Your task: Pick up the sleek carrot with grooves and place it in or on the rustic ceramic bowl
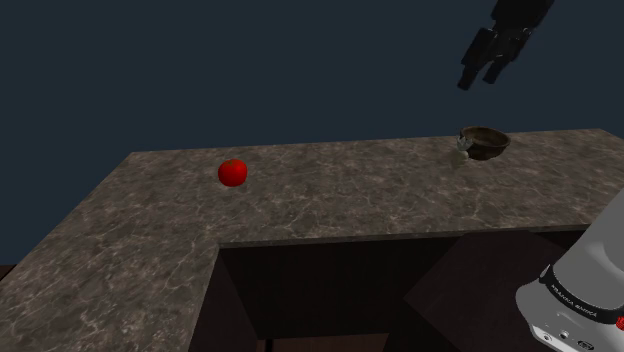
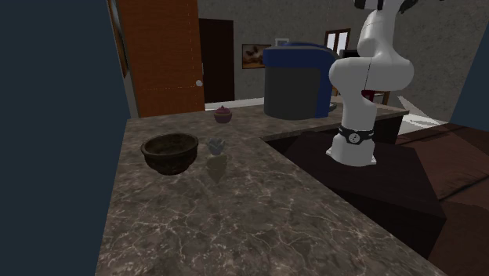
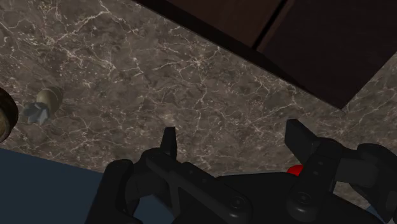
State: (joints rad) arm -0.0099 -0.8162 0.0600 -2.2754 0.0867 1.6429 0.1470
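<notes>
Gripper hung wide open and empty, high over the counter. Carrot lay well below it and off to one side, outside the fingers, just beside the bowl. Step looked like the approach: centre over the carrot's body, set fingers across its length, and keep the descent clear of the bowl rim. Carrot was pale and dim, grooves unreadable, and I couldn't tell if it touched the bowl. Wrist view cut the bowl off. Red ball sat farther out, partly behind a finger.

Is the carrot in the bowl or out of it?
Out: the pale carrot lies on the counter beside the brown bowl, not inside it.
</notes>
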